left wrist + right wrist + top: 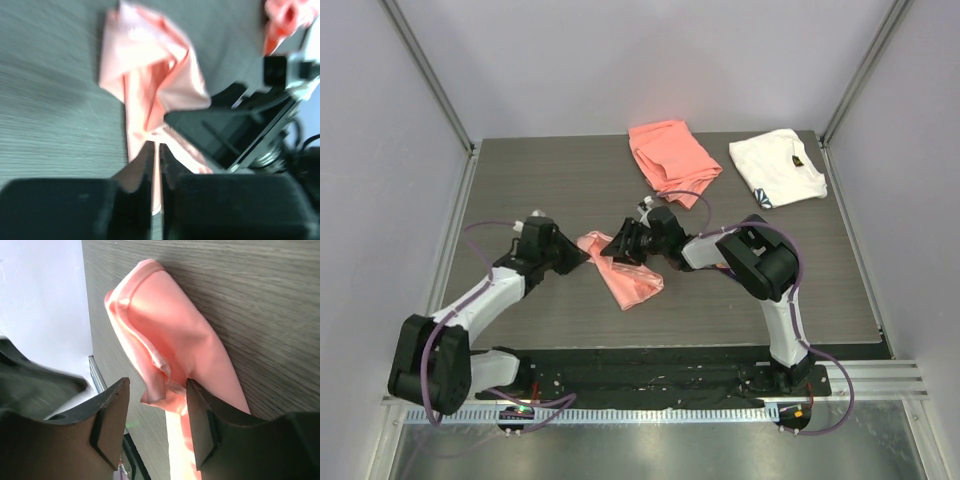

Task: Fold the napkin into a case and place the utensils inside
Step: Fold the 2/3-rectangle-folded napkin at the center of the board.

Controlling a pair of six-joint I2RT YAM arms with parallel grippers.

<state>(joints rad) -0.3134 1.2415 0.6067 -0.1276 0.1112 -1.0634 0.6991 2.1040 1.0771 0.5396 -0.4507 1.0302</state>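
The top external camera sits high behind the arms and looks steeply down on the whole table (570, 320). The arms' mounting plate (650, 378) lies at 6 o'clock and the far wall at 12. It stands well off, so the napkin (625, 275) shows small near centre.

The left wrist camera rides just behind the left gripper (156, 155), whose fingers fill 6 o'clock. It looks down on the tabletop and the napkin, with the right arm (250, 135) at 3 o'clock. The picture is blurred, because the left arm is moving.

The right wrist camera peers past the right gripper (156, 390) at 6 o'clock, very near the napkin. All three views share the napkin.
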